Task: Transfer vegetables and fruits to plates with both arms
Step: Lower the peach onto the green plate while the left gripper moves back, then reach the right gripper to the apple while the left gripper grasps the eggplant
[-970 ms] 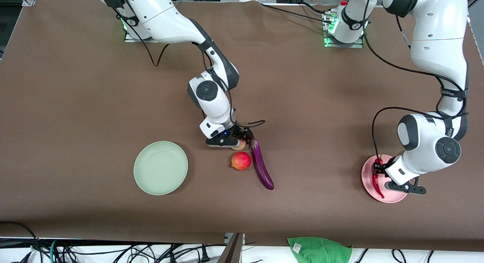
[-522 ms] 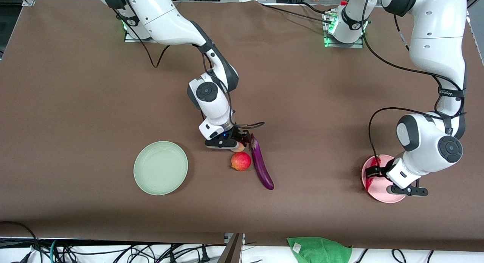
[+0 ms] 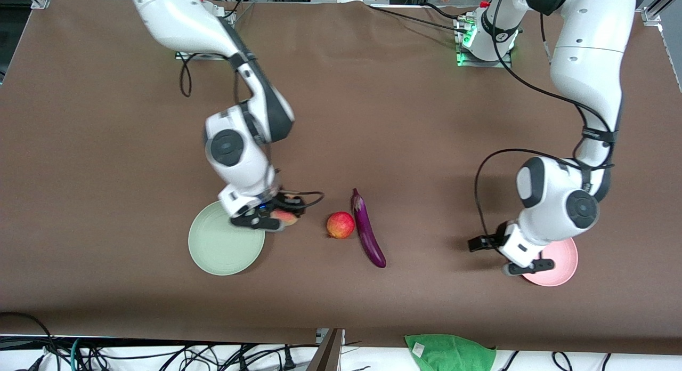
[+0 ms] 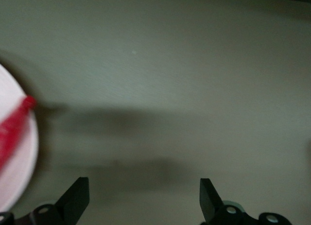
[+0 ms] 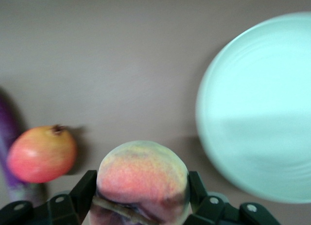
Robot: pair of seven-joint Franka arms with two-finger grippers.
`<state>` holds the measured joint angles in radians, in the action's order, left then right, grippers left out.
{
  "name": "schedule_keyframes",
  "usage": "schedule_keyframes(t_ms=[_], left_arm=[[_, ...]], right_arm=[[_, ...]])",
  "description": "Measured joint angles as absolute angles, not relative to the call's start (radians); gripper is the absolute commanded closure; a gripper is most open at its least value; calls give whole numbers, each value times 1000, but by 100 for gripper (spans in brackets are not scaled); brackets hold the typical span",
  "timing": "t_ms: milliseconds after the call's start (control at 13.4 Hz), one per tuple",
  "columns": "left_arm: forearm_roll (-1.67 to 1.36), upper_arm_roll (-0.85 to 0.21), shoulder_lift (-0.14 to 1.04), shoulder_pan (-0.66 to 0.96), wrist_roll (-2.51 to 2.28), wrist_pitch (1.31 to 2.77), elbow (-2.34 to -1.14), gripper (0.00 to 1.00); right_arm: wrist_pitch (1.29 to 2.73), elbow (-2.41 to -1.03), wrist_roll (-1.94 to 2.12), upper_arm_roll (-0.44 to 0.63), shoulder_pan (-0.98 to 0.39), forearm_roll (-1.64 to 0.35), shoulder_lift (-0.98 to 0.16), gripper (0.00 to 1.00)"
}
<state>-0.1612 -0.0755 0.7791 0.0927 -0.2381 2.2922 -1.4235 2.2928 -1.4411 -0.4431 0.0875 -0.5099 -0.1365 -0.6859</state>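
right gripper (image 3: 277, 219) clamps the peach (image 5: 142, 179) beside the mint plate. left gripper (image 4: 144, 198), fingers spread and empty; only its wrist view shows the chili (image 4: 13, 129) on the pink plate (image 3: 566, 263).

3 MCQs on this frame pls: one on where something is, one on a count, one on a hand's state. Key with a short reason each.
1. Where is the chili pepper?
A. on the pink plate
B. on the green plate
C. on the bare table beside the eggplant

2. How many pieces of produce lie on the bare table?
A. one
B. two
C. four

3. What state is the right hand in?
A. open and empty
B. shut on the peach
C. shut on the eggplant

Key:
1. A: the left wrist view shows the chili pepper lying on the pink plate, near the open left hand.
2. B: only the pomegranate and the eggplant rest on the table.
3. B: the right hand grips the peach beside the green plate.
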Motion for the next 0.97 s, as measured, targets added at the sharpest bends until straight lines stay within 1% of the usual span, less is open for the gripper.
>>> schedule_keyframes(t_ms=[75,149,224,299,448,597,746,970], left_arm=[[-161,-90,779,113,-294,2292,-1423,0],[-161,-104,780,138,-347,2292,-1423,0],[-161,-115,780,166,-394,2296,-1423,0],[-161,-122,782,194,-434,2308,-1424,0],[-161,-129,794,254,-506,2357,-1425,0],[-161,-131,819,313,-564,2431,-1426,0],[-161,-131,846,354,-585,2483,-1427,0],[-161,-131,881,395,-595,2524,-1427,0]], right_arm=[[2289,-1444,-363,88,-465,-137,-687,86],[2289,-1451,-288,89,-421,-137,-689,76],[2288,-1458,-215,88,-378,-137,-692,41],[2288,-1468,-158,88,-343,-137,-697,1],[2289,-1484,-114,85,-304,-151,-709,0],[2280,-1481,-176,69,-308,-204,-711,0],[2260,-1455,-303,42,-334,-217,-708,0],[2263,-1435,-502,30,-412,-220,-708,0]])
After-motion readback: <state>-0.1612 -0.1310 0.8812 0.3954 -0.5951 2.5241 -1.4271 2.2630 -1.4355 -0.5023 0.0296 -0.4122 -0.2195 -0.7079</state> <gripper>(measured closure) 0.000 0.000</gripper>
